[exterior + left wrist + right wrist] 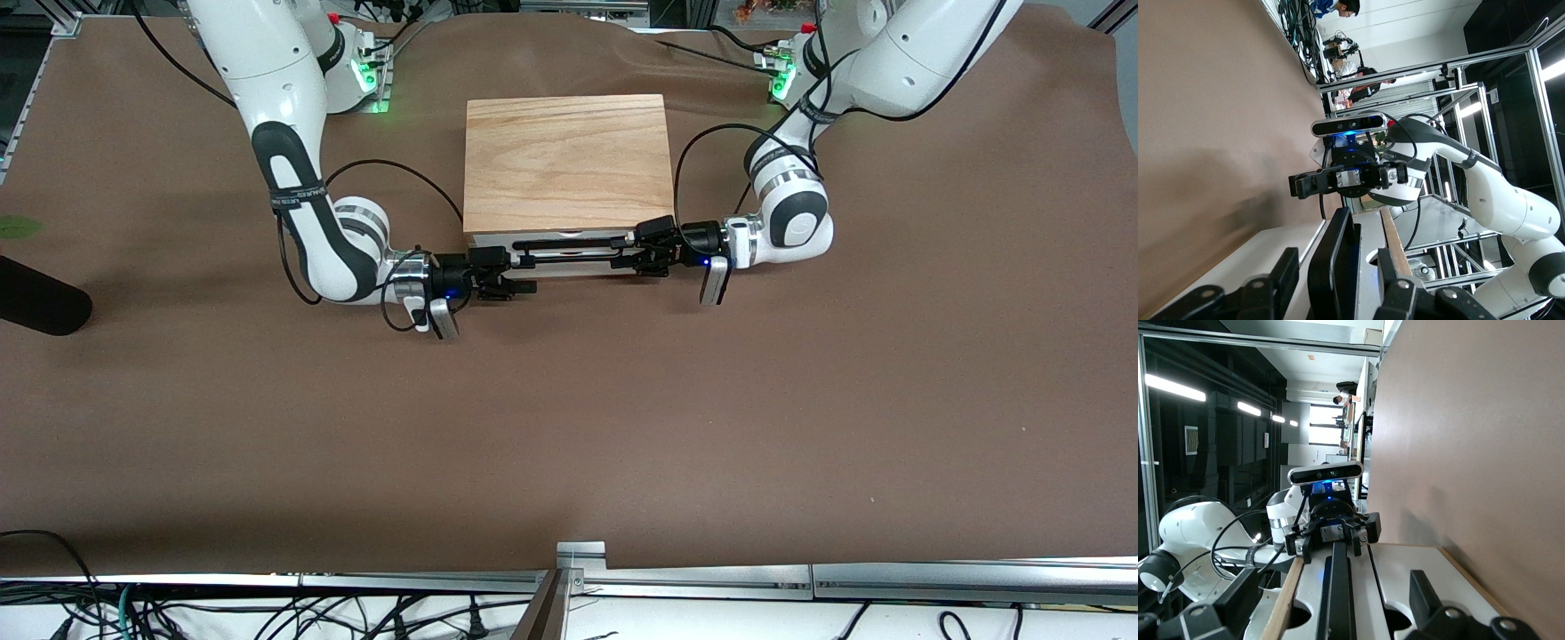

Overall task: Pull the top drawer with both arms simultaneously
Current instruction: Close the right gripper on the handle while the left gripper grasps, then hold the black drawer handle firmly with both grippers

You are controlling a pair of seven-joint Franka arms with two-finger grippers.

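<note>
Front view shows my two grippers meeting a light-wood box from either end of its white front. My left gripper (653,252) lies level with the table at the end of the black bar handle (569,258) toward my left arm's end of the table, and its fingers sit on either side of the bar there. My right gripper (514,271) lies level at the handle's other end, its fingers (523,287) also about the bar. From this high camera I cannot tell whether either pair is pressed tight on the bar.

My left wrist view looks along the bar (1333,263), which runs between my own fingers (1281,272), with a gap showing on one side. At the bar's other end, my right gripper (1346,181) faces back at me.

My right wrist view shows the same bar (1338,593) between my right fingers (1426,593), which stand well apart from it on both sides, so this hand is spread and not clamped. My left gripper (1335,535) sits at the bar's end, its fingers close about it.

Going outward, the handle belongs to the top drawer (569,242), whose white front shows just under the box's wooden top (566,160), on the side facing the front camera. The front stands only a little out from under that top. The box rests on a brown table cover (569,427), about midway between my two arms' bases.
</note>
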